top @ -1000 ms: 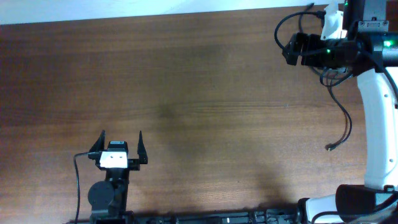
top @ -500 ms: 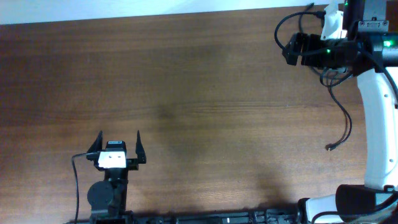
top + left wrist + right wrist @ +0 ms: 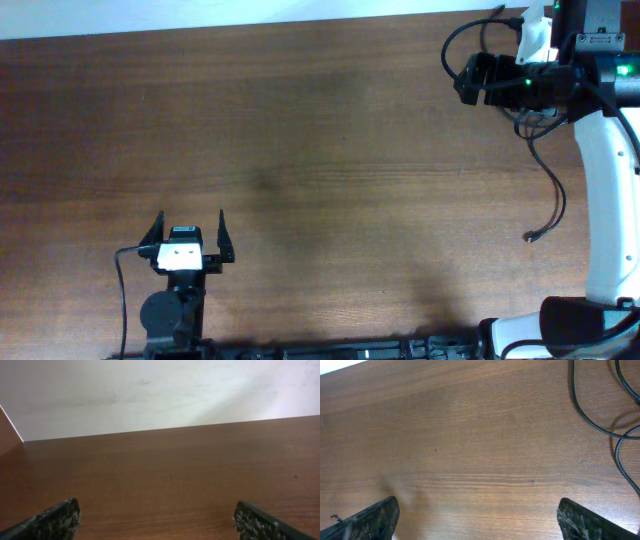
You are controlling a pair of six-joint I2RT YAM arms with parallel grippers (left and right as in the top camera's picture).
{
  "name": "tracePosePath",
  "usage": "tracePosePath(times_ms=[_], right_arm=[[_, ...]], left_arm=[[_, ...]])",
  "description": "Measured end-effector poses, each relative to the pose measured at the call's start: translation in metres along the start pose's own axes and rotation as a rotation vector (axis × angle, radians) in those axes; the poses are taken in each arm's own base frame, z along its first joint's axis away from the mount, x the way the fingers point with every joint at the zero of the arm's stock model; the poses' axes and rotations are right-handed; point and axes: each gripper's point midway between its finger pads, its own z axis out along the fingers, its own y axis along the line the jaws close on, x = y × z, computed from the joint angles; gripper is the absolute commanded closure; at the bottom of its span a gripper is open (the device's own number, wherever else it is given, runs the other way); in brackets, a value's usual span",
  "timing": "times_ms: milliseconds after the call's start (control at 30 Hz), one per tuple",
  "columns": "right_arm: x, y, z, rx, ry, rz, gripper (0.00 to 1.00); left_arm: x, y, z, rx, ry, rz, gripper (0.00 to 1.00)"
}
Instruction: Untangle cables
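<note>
A thin black cable [image 3: 557,190] trails from under my right arm down the table's right side and ends in a small plug [image 3: 528,237]. Another black loop [image 3: 449,45] curves beside my right gripper [image 3: 463,80] at the far right. In the right wrist view, two black cable strands [image 3: 582,410] lie on the wood at the upper right, beyond the right gripper [image 3: 477,505], which is open and empty. My left gripper [image 3: 191,216] is open and empty near the front left, far from the cables. Its wrist view shows the left gripper [image 3: 155,510] over bare wood.
The brown wooden table [image 3: 300,150] ends at a white wall along the far edge [image 3: 150,400]. The right arm's white link [image 3: 605,200] stands along the right side. A thick black wire [image 3: 124,290] runs to the left arm's base.
My left gripper has barely moved, still open. The right arm and the cables have not moved.
</note>
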Motion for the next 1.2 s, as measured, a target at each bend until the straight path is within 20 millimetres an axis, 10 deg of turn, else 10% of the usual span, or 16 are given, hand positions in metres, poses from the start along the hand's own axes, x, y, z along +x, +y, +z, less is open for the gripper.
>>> tracePosePath(times_ms=[933, 1200], right_arm=[[-0.009, 0.003, -0.001, -0.005, -0.039, -0.015, 0.01], [-0.050, 0.058, -0.018, -0.068, -0.355, -0.179, 0.01]], left_arm=[[0.000, 0.000, 0.000, 0.000, 0.000, 0.000, 0.01], [0.000, 0.001, 0.000, -0.004, 0.001, 0.000, 0.01]])
